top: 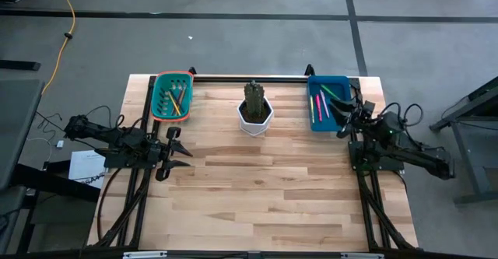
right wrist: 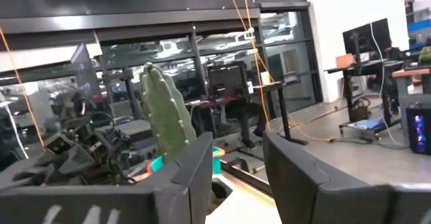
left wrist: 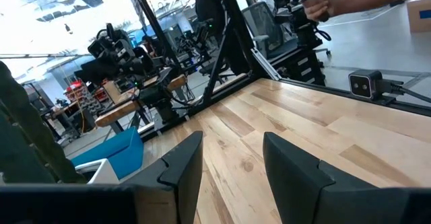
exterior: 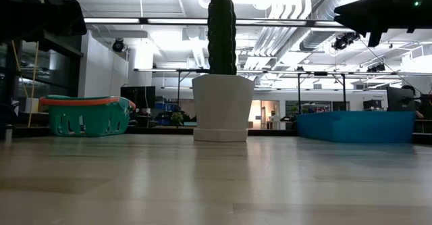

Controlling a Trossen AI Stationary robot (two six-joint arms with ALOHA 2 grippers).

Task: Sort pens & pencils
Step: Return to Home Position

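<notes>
The orange, yellow and dark pencils (top: 176,100) lay together in the teal plastic basket with an orange rim (top: 173,75) at the far left of the pale wooden worktop (top: 264,189). The pink and green pens (top: 319,105) lay in the blue plastic tray (top: 331,79) at the far right. Between them stood a green cactus in a white pot (top: 255,111). The left pincer (top: 184,148) hung near the basket, fingers parted and empty. The right pincer (top: 339,121), just beside the tray, was likewise spread and held nothing.

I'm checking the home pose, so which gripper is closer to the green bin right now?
Left. The left gripper hovers open close beside the green bin; the right gripper is across the table, next to the blue bin.
</notes>
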